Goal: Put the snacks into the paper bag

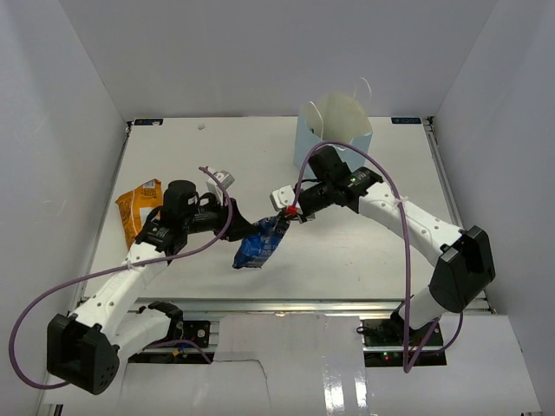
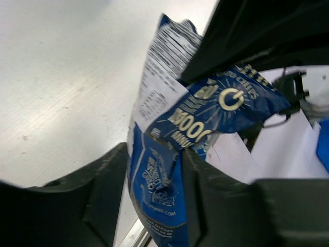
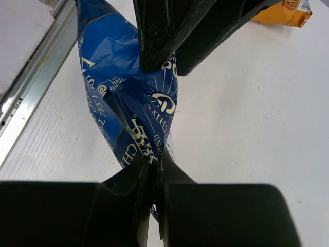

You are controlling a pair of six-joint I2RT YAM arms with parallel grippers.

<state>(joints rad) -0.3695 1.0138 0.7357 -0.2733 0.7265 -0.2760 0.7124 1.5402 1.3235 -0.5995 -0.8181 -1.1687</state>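
Note:
A blue-and-white snack packet [image 1: 260, 244] hangs above the table between both grippers. My left gripper [image 1: 245, 227] is half open around its lower part, which shows between my fingers in the left wrist view [image 2: 157, 175]. My right gripper [image 1: 290, 214] is shut on its upper edge; the right wrist view shows the jaws pinched tight on the foil [image 3: 149, 118]. The light blue paper bag [image 1: 334, 130] stands upright and open at the far side, behind the right arm. An orange chip bag [image 1: 139, 214] lies flat at the left, also in the right wrist view [image 3: 285, 13].
White walls enclose the table on the left, back and right. A metal rail [image 1: 286, 305] runs along the near edge. Purple cables loop off both arms. Bare table surface [image 1: 381, 251] lies between the packet and the right arm.

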